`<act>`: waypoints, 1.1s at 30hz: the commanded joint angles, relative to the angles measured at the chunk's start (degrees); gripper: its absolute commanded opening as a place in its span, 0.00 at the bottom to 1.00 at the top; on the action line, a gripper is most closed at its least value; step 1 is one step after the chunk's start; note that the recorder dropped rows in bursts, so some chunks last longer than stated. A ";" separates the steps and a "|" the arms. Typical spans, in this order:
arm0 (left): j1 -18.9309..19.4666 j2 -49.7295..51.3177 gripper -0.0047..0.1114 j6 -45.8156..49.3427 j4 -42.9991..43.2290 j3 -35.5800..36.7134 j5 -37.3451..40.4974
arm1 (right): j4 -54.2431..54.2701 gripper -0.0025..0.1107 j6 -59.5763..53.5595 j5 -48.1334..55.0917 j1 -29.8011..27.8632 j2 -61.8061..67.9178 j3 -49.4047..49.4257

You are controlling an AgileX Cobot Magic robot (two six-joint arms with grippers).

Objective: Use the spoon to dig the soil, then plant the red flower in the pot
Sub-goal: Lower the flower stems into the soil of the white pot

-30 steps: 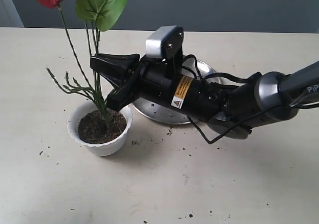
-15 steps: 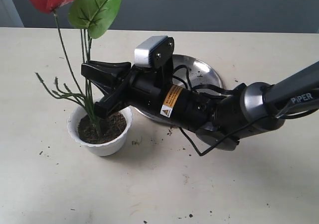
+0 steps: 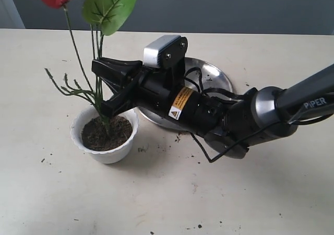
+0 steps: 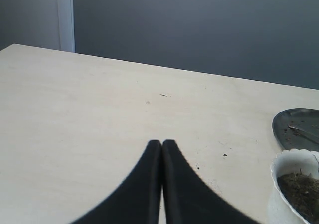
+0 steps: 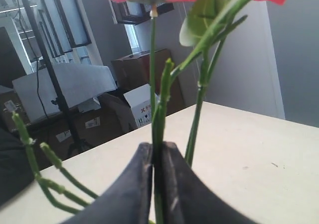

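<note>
The right gripper (image 3: 107, 86) is clamped on the green stems of the red flower (image 3: 99, 62), just above the pot (image 3: 104, 136), and its black arm lies across the steel plate (image 3: 216, 78) and hides most of it. The left gripper (image 4: 161, 149) has its two fingers pressed together with nothing between them, over the bare table (image 3: 167, 193). There is one pot, one plate and one flower spray. The pot is white with ribbed sides and is filled with dark crumbly soil (image 3: 102, 133); the stems stand in this soil. The flower has thin stems, one broad green leaf and a red bloom at the top. Small crumbs of soil lie on the table near the pot.
</note>
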 commanded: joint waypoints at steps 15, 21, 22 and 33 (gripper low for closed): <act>-0.14 -0.28 0.04 -0.06 0.09 0.17 0.08 | -2.13 0.02 0.70 -0.65 0.35 3.37 5.61; -0.14 -0.28 0.04 -0.06 0.09 0.17 0.08 | -2.54 0.02 3.51 -0.65 0.35 3.37 5.58; -0.14 -0.28 0.04 -0.06 0.09 0.17 0.08 | -2.53 0.02 3.65 -0.65 0.35 3.37 5.58; -0.14 -0.28 0.04 -0.06 0.09 0.17 0.08 | -4.32 0.02 5.60 1.57 0.35 3.37 5.58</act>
